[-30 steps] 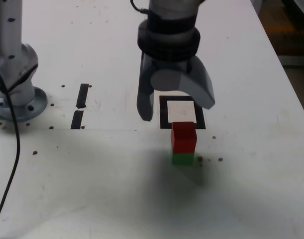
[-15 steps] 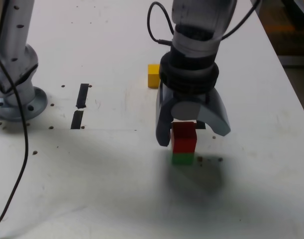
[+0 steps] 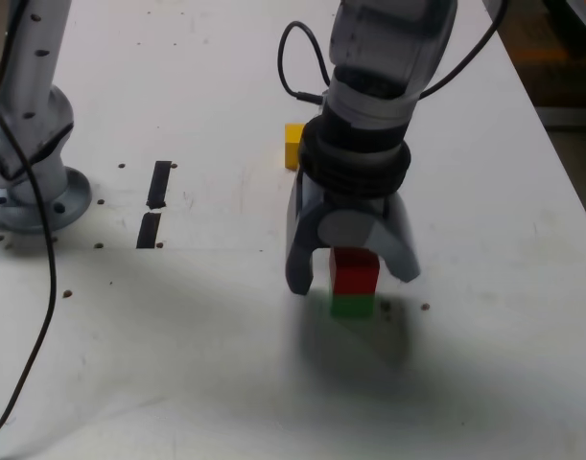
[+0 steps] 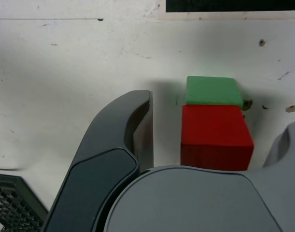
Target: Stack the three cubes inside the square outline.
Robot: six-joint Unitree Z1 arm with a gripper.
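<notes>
Exterior view, centre: I've brought the gripper (image 3: 353,280) down around the red cube (image 3: 354,271), fingers wide but narrowing. Green cube (image 3: 352,306) seems underneath. Lift probably comes next; yellow cube (image 3: 293,146) waits above centre.

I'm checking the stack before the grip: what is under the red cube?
A green cube shows beneath the red cube; the faces where they meet are covered.

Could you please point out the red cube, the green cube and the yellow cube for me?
Red cube (image 4: 215,124): wrist view, on its top face.
Green cube (image 3: 353,307): exterior view, on its visible side.
Yellow cube (image 3: 293,146): exterior view, on its uncovered part.
</notes>
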